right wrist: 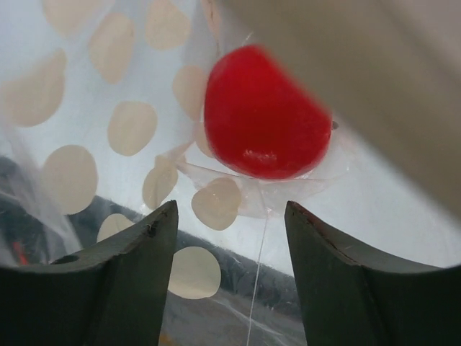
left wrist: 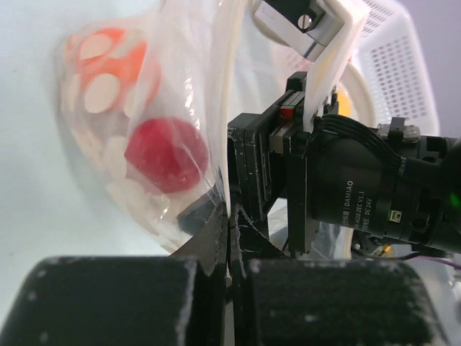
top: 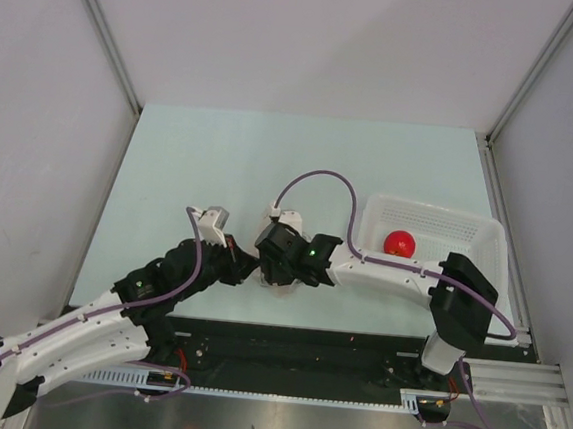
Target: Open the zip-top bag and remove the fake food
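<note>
Across the pale table [top: 201, 157], open room lies toward the far wall and the left side. The white basket [top: 466, 230], holding one red ball [top: 398, 243], crowds the right edge. Close to the near edge, between both arms, the zip-top bag [left wrist: 115, 155] holds fake food: an orange fruit [left wrist: 115, 65] and a red fruit [right wrist: 263, 115]. The left gripper [left wrist: 229, 223] is pressed together, pinching the bag's film. The right gripper [right wrist: 230, 216] stands spread and empty, facing the red fruit. Closing on film rather than fruit could drag the bag from the left pinch.
</note>
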You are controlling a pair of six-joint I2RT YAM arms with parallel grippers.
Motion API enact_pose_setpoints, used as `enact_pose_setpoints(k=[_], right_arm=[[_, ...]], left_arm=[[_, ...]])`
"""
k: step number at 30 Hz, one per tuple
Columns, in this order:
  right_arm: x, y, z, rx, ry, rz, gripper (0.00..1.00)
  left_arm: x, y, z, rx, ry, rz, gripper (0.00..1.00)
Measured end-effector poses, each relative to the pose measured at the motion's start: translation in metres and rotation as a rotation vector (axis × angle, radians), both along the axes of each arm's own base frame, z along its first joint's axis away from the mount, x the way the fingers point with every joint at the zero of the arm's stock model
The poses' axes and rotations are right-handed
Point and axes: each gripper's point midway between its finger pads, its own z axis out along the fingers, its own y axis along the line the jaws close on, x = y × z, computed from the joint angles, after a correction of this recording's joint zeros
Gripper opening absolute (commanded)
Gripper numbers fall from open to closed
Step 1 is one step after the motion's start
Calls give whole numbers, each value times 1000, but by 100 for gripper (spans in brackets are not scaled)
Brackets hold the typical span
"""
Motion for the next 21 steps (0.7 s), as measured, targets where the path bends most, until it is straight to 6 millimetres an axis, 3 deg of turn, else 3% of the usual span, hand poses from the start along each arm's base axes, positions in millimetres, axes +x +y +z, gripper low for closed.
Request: enact_pose_setpoints(k=[5, 6, 7, 8, 10, 12, 15, 18, 19, 21], right_arm=[[4, 0, -7, -31, -29, 13, 67], [4, 0, -6, -34, -40, 13, 67], [6, 0, -5, -37, -53, 13, 67], [6, 0, -3, -36, -65, 13, 67], [9, -1, 4, -26, -84, 10, 67], [13, -2, 17, 3, -97, 7, 68], [24, -7, 35, 53, -109, -20, 70], [36, -10, 42, 69, -109, -43, 69], [39, -11, 42, 70, -108, -48, 67], [42, -12, 44, 70, -106, -47, 56]], left_arm=[[-1, 4, -8, 27, 16, 9, 0], [-1, 4, -8, 26, 15, 9, 5], [-1, 4, -8, 25, 15, 7, 13], [-1, 3, -7, 25, 14, 5, 34], [0, 5, -5, 31, 6, 9, 56], [1, 10, -3, 36, 5, 35, 66], [4, 19, 16, 6, -27, 80, 65], [9, 28, 36, -28, -56, 139, 49], [11, 31, 43, -42, -61, 166, 37], [16, 35, 45, -55, -54, 217, 26]])
